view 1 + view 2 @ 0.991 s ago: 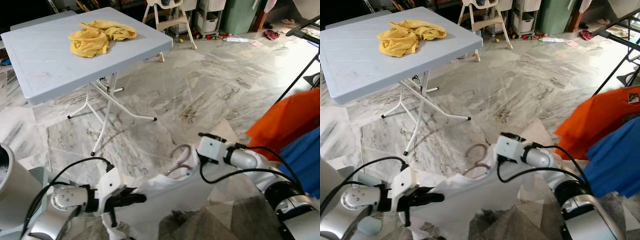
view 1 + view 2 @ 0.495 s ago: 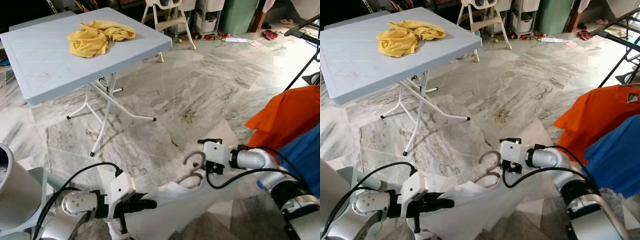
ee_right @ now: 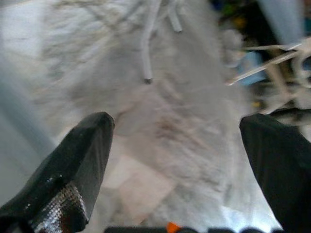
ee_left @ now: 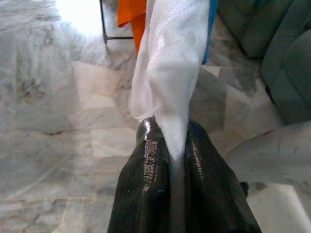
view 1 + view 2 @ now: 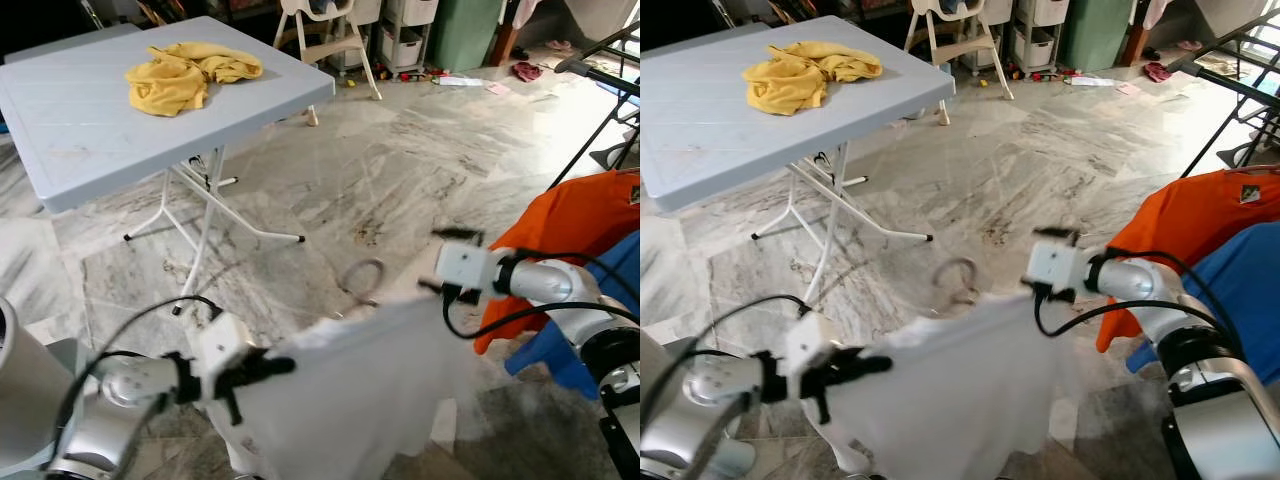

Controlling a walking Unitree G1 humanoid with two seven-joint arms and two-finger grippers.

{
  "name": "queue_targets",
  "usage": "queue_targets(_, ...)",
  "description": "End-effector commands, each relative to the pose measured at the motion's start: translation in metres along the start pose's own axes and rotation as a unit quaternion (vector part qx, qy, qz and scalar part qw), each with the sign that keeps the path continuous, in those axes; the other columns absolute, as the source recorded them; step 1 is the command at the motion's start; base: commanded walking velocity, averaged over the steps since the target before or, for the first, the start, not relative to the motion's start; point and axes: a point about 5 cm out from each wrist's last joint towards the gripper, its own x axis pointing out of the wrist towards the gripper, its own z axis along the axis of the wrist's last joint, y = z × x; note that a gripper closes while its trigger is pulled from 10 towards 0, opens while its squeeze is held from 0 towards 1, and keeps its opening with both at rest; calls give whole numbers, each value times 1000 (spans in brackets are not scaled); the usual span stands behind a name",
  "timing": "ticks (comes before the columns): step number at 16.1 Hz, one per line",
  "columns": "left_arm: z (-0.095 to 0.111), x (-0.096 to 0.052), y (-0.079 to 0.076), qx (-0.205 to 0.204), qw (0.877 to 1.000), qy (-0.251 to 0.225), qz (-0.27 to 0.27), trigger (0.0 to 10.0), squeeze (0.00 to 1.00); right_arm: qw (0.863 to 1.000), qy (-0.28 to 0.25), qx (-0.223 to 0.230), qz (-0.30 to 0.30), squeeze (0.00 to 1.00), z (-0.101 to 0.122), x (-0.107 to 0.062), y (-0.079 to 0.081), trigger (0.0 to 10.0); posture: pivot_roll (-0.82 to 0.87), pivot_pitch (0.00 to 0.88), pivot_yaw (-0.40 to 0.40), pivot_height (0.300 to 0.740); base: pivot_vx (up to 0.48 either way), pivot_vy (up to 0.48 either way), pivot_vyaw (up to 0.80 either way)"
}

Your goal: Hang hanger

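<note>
While grey-veined marble floor point(image 5: 400, 170) lies wide open btwn the robot and the far clutter, the big pale blue-grey plastic folding surface point(image 5: 90, 120) stands at far left w/ its near edge well apart from both arms; crumpled yellow cloth point(image 5: 185, 75) sits near its back corner. At right edge, orange shirt point(image 5: 570, 225) and blue shirt point(image 5: 615, 290) hang on a black rack point(image 5: 600, 55), close beside the right arm.

White garment point(image 5: 350, 390) hangs spread low centre, blurred. Left claw point(image 4: 170, 145) is clenched on its edge, cloth pinched btwn the black fingers. Metal hanger hook point(image 5: 365, 280) sticks up above the garment's top, over the floor, short of the rack. Right claw point(image 3: 175, 145) is released, fingers wide apart, by the garment's right upper corner.

Vs 0.5 s ago: right arm has swung up and rightward toward the orange shirt, garment lifted and spread wider, hook higher; whole view shifted a bit too.
</note>
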Motion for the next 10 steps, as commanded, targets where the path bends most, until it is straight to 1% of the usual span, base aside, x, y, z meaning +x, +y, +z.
queue_targets(1,5,-6,7,12,1000,-14,16,0,0,998,5,0,-55,1000,1,0,-12,10000,-69,80,-4,740,0,0,0)
queue_targets(3,5,-7,6,10,1000,-14,15,0,0,998,-10,16,-62,1000,4,1,-11,10000,-69,81,-1,740,0,0,0)
queue_targets(4,4,-7,6,9,1000,-14,15,0,0,998,-18,33,-49,1000,4,2,-8,10000,-70,80,0,740,0,0,0)
queue_targets(5,4,-7,6,13,1000,-13,11,0,0,996,-56,69,24,1000,7,0,5,10000,-72,81,3,740,0,0,0)
queue_targets(6,5,-7,6,14,1000,-13,10,0,0,993,-67,81,46,1000,7,-1,9,10000,-72,81,3,740,0,0,0)
queue_targets(7,5,-6,6,21,1000,-8,2,0,0,980,-80,124,132,0,5,-8,19,10000,-74,81,4,740,0,0,0)
queue_targets(8,5,-6,6,24,1000,-6,-2,0,0,973,-80,132,173,0,3,-12,23,10000,-76,82,6,740,0,0,0)
queue_targets(10,4,-6,8,32,999,2,-3,0,0,968,-70,127,205,0,1,-17,21,10000,-77,81,7,740,0,0,0)
